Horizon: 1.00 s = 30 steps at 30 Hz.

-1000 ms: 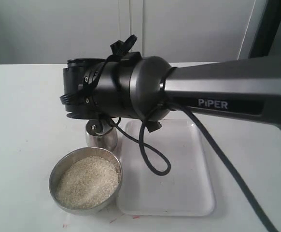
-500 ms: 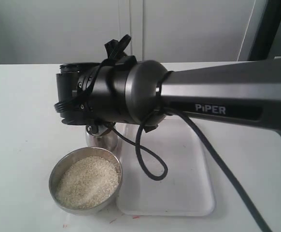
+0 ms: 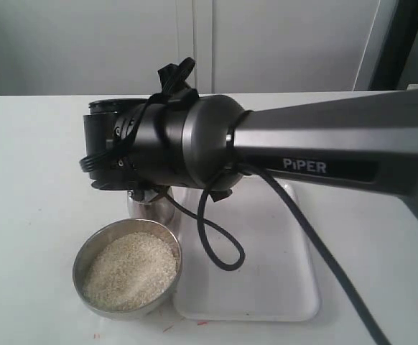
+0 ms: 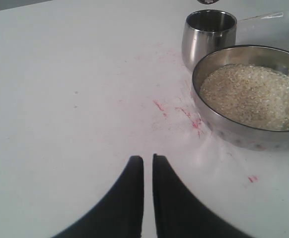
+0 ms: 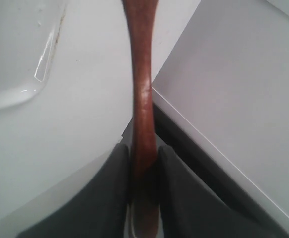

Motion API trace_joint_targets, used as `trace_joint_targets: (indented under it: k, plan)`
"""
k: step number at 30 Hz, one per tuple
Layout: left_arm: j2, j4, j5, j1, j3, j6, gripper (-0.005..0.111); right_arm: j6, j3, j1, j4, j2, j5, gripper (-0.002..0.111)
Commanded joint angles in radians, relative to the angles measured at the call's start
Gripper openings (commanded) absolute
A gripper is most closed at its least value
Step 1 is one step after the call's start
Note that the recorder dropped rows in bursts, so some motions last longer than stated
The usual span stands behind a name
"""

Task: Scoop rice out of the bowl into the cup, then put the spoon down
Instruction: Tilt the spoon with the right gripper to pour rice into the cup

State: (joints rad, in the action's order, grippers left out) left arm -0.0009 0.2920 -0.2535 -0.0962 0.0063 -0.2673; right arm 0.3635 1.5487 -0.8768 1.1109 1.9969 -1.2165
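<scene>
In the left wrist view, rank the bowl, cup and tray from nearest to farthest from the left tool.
1. Steel bowl: nearest the left tool, on the table ahead of it.
2. Steel cup: just behind the bowl.
3. White tray: farthest, beyond the bowl and beside the cup.

Dark grey arm (image 3: 338, 136) w/ white PIPER lettering (image 3: 304, 165), black wrist (image 3: 123, 144), looped black cable (image 3: 223, 266); left end effector (image 4: 148, 161) black.

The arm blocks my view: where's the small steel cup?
The cup sits left of centre in the exterior view, under the arm, behind the bowl, beside the tray.
</scene>
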Motion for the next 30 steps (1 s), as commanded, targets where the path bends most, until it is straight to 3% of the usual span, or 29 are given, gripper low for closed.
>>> trace_joint_targets:
  k: [1,30]
  plan:
    - [0.001,0.007,-0.001,-0.007,-0.006,0.002,0.014,-0.004,-0.004,-0.002,0.028,-0.010,-0.005,0.000]
    - [0.001,0.007,-0.001,-0.007,-0.006,0.002,0.014,-0.098,-0.004,0.003,0.001,-0.012,-0.005,0.000]
